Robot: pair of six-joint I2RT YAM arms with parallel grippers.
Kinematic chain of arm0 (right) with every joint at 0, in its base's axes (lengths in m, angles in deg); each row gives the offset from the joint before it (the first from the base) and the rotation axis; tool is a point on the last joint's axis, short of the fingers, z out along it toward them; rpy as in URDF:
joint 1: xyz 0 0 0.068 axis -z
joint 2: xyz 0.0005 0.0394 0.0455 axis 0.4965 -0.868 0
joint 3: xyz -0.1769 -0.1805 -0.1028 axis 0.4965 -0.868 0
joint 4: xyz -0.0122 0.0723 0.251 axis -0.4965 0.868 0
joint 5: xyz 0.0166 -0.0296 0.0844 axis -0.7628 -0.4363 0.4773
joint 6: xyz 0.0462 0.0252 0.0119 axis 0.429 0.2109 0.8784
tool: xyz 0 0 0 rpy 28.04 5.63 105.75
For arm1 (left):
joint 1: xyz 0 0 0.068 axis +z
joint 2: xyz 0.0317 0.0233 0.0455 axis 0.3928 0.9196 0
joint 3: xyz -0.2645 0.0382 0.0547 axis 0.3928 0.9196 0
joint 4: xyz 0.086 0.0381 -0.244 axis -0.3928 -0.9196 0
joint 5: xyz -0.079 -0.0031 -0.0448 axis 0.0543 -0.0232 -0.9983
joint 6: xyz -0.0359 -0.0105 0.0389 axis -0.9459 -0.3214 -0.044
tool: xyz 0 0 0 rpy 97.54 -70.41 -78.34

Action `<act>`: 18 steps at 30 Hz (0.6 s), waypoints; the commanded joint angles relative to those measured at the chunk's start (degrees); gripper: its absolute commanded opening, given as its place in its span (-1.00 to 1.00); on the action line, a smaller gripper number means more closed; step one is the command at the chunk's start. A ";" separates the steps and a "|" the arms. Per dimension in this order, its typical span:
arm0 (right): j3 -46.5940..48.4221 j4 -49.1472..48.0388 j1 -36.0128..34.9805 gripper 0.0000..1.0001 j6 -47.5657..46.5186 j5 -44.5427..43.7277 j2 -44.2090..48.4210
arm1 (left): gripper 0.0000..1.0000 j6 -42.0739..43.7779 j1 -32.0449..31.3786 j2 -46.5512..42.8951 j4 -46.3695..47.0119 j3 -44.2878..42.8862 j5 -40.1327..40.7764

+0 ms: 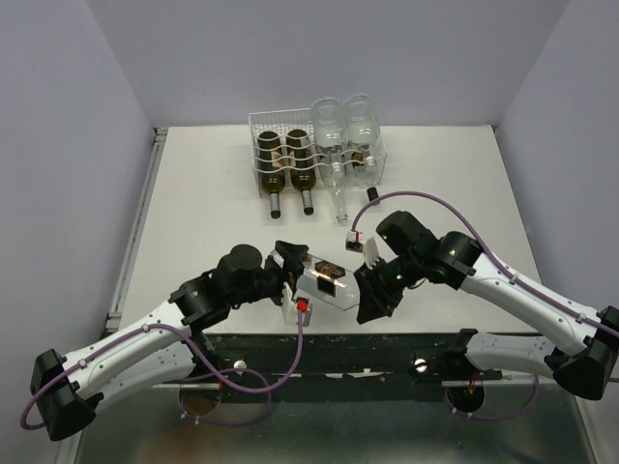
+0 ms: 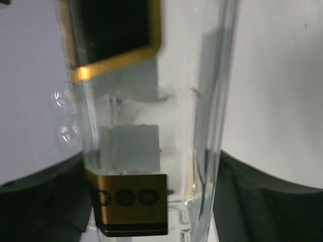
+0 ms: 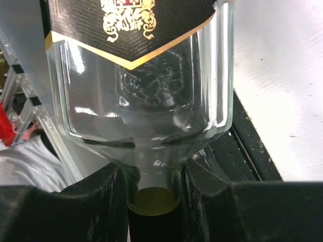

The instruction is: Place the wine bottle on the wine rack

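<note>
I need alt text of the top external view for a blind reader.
A clear wine bottle is held near the table's front edge, left gripper on its body, right gripper on its neck. Behind, a white wine rack holds two dark bottles and four others.

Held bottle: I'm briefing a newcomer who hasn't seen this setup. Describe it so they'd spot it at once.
Look at the near edge of the table, where the two arms meet, opposite the rack. The held bottle hangs between the left gripper and right gripper. Unlike the six racked bottles, it is square-sided clear glass with a black, gold-edged label.
</note>
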 commanded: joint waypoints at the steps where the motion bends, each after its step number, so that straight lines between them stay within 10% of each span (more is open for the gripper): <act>1: 2.69 -5.02 -0.31 -0.99 2.70 -9.90 1.82 | 0.98 -3.70 -0.48 -3.09 13.21 -0.45 -2.40; 18: 7.27 -6.87 -0.40 -0.99 4.12 -24.51 8.94 | 0.98 -8.35 -0.57 -8.19 8.81 0.43 -5.56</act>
